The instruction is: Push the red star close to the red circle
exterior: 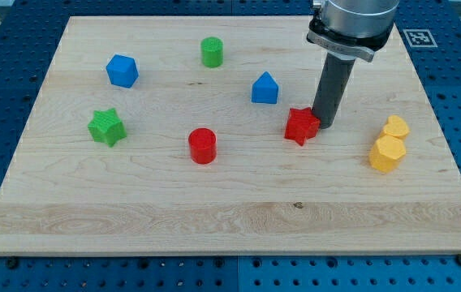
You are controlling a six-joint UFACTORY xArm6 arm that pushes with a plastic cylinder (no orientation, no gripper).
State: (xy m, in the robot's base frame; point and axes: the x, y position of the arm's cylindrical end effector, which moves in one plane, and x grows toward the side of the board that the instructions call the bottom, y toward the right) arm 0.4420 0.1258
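1. At the view's far left sit a green star (106,127) and, above it, a blue block (122,70) with several flat sides; neither bears on the job.
2. Toward the top, left of centre, stands a green cylinder (212,52), well clear of any pushing path.
3. The red circle (202,146), a short cylinder, stands just left of centre on the table (214,219). It is the goal.
4. A blue block with a peaked top (264,88) sits above and between the two red pieces.
5. The red star (302,126) lies right of the red circle, well apart from it, with bare wood between.
6. My tip (325,125) stands at the star's right edge, touching or very nearly. The end effector is a plain rod, so it has no jaws and holds nothing.
7. The star looks small, light and stiff, likely to slide easily but spin if pushed off-centre; I judge a push through its middle, leftward and slightly down, is best.
8. Two yellow blocks (389,146) huddle at the far right.
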